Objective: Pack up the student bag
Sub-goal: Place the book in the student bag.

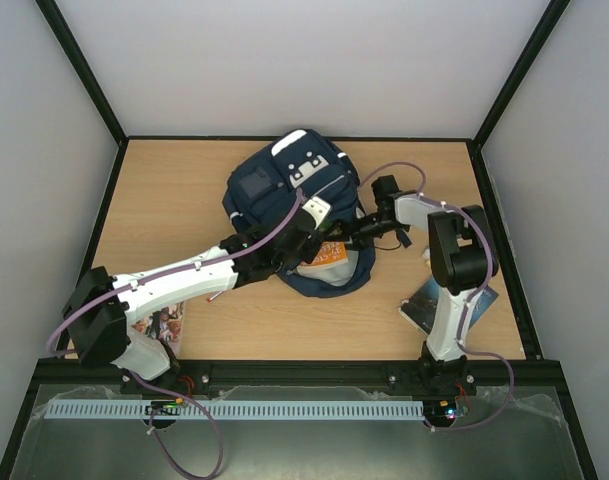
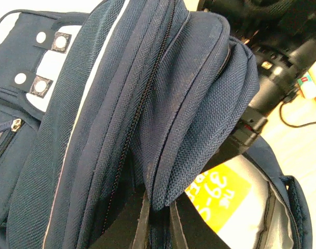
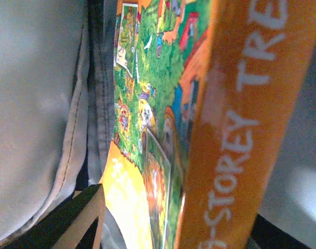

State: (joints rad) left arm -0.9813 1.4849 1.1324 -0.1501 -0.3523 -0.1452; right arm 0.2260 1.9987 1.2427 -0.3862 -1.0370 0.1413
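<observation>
We see the student bag (image 1: 284, 185) lying at the middle of the table (image 1: 184, 190), a little toward 12 o'clock, with its mouth gaping toward 6 o'clock. The left gripper (image 1: 302, 240) reaches in from 8 o'clock, its fingers pressed together on the navy rim of the opening and lifting the flap. The right gripper (image 1: 354, 232) comes in from 3 o'clock to the mouth, right against an orange book (image 1: 329, 252) that sits inside on the pale lining. Its fingers are spread, not pinching that book. A second book (image 1: 424, 300) lies at 4 o'clock beside the right arm, and a third book (image 1: 166, 325) lies at 8 o'clock under the left arm.
</observation>
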